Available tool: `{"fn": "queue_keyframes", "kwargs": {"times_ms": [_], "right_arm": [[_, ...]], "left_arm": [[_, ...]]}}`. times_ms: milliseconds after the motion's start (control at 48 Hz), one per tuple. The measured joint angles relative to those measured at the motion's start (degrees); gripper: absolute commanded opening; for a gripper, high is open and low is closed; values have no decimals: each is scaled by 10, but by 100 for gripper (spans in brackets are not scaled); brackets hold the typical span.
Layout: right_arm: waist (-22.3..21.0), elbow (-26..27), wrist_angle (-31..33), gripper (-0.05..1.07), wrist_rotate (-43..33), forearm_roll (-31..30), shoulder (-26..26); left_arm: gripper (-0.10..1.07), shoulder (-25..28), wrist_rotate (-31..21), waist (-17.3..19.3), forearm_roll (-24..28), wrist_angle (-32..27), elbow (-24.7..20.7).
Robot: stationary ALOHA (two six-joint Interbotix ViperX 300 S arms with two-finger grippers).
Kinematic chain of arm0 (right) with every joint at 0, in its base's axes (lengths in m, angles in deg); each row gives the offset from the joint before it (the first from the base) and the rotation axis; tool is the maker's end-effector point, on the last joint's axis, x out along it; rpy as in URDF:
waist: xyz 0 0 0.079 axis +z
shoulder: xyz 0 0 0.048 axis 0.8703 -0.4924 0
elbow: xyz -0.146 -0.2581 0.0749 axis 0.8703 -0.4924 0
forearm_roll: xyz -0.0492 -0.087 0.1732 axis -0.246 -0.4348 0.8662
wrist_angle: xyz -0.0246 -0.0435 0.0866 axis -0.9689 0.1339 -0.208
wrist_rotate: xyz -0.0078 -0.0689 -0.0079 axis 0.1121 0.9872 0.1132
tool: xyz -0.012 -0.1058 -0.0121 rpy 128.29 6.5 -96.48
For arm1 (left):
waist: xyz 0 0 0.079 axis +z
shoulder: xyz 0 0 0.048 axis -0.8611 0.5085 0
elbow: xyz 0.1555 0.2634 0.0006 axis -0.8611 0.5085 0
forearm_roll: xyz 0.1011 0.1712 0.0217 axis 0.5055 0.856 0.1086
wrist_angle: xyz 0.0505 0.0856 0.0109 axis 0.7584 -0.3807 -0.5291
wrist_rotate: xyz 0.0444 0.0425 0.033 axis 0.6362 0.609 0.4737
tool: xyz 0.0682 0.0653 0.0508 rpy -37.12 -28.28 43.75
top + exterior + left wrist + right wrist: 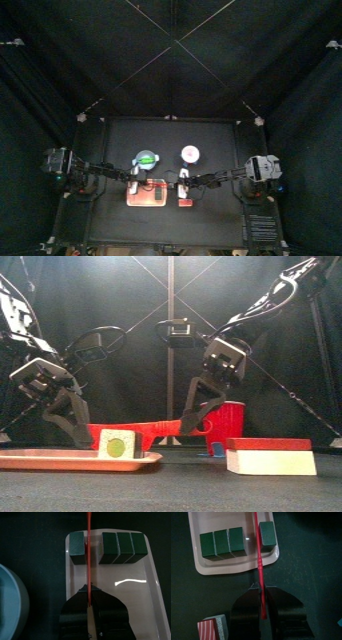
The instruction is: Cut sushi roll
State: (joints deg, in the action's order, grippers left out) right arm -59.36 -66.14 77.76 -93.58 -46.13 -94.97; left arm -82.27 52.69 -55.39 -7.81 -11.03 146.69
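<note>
The sushi roll [123, 547] lies across one end of the tray [133, 607], its long axis square to the knife [89, 562]. My left end effector [89, 594] and right end effector [260, 592] both pinch the knife.

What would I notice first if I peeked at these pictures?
Your eye would go first to the thin red knife, which sticks out from the left gripper and runs straight across the pale board. It sits in the gap between one dark green sushi piece and a row of three more. The right gripper looks closed on the knife too.
</note>
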Motion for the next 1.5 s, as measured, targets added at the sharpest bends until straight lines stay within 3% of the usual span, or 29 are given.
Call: {"fn": "queue_keyframes", "kwargs": {"times_ms": [292,604,1500], "right_arm": [[10,-1,3,42,0,-17,30],[33,-5,1,42,0,-23,46],[53,-23,-7,42,-3,-5,42]], "left_arm": [[34,-36,1,-12,0,-1,1],[34,-75,0,-65,1,-1,15],[34,-48,0,-81,7,1,8]]}}
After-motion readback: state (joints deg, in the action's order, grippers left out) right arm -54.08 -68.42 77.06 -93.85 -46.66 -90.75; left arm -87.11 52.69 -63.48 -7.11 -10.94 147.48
